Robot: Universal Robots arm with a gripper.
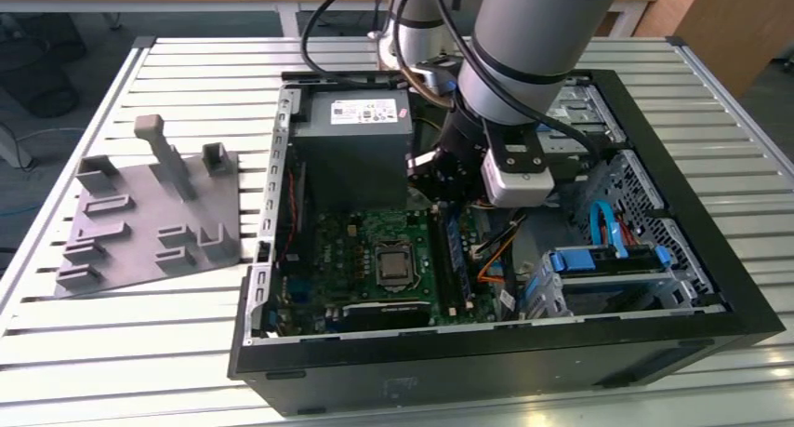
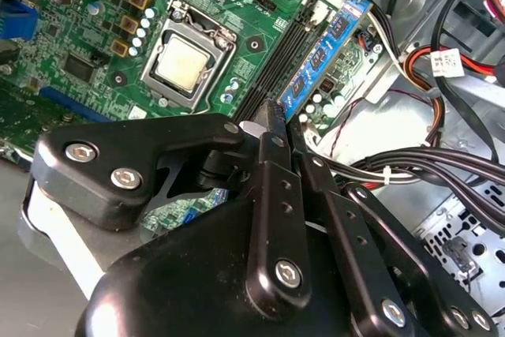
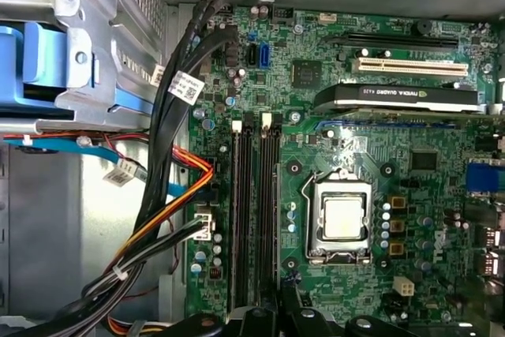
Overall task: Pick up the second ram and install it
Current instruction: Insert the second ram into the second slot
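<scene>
Open PC case (image 1: 496, 357) lies on side on bench (image 1: 112, 339), so board faces up for arm (image 1: 527, 46) reaching from above.

Landmark: CPU socket (image 2: 185, 65).

Task's thing: second ram (image 2: 322, 59), judged to be blue stick. It stands on edge in slot farthest from CPU socket, contacts down. Full seating cannot tell.

Bare black slots (image 2: 276, 65) lie between it and CPU socket.

Over slots' end, at stick's near end: gripper (image 2: 272, 112). Jaws nearly shut, stick's end between. Judged fit for holding stick.

Beyond ram, away from CPU socket: cable bundle (image 3: 170, 163), apart from slots.
</scene>
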